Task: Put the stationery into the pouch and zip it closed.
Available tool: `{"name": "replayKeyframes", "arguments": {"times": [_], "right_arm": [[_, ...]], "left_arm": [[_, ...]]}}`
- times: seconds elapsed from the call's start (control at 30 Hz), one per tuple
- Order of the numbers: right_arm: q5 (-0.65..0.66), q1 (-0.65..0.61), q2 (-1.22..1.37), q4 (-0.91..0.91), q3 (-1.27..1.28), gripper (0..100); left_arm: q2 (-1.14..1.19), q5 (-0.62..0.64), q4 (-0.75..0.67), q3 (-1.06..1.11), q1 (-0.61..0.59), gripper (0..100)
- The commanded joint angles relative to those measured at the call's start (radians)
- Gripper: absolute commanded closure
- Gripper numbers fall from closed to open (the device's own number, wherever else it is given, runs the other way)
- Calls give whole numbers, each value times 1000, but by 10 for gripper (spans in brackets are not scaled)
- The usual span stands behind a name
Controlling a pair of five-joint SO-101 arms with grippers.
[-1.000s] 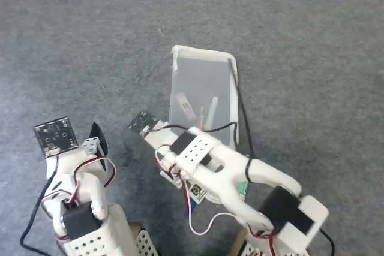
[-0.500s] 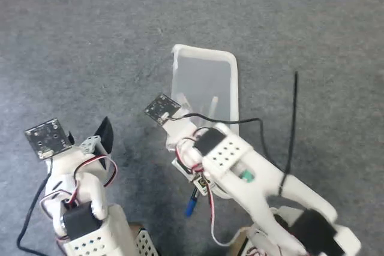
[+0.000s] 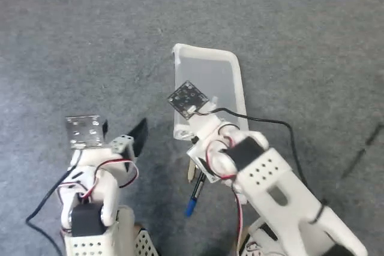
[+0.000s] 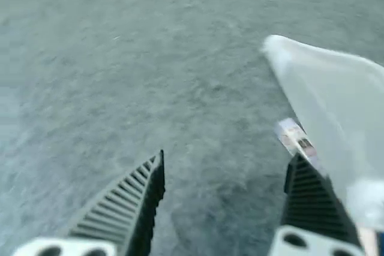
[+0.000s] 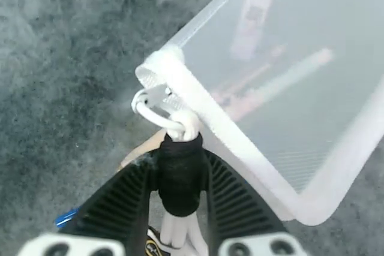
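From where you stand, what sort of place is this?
Probably a robotics test bench. White plastic robot arms with bare wires, the left arm and right arm, stand at a grey felt-like tabletop, and the right pincer grips the black zip pull of a translucent white pouch.

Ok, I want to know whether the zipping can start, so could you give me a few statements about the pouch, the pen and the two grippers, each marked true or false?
1. The right gripper is shut on the zip pull at a corner of the pouch. True.
2. The left gripper is holding the pouch. False: it is open over the carpet beside the pouch, with nothing between its fingers.
3. A blue pen lies on the carpet outside the pouch. True.
4. The pouch is empty. False: stationery shows through its clear side.
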Motion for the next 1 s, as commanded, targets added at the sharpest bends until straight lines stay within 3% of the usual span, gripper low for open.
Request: {"name": "replayKeyframes", "arguments": {"times": [0.0, 0.53, 0.97], "right_arm": [[23, 39, -143, 18, -2, 991], [23, 59, -249, 18, 40, 992], [43, 51, -257, 35, 41, 992]], "left_arm": [[-17, -38, 5, -68, 72, 694], [-17, -84, -11, -73, 287, 694], [-14, -83, -137, 7, 330, 695]]}}
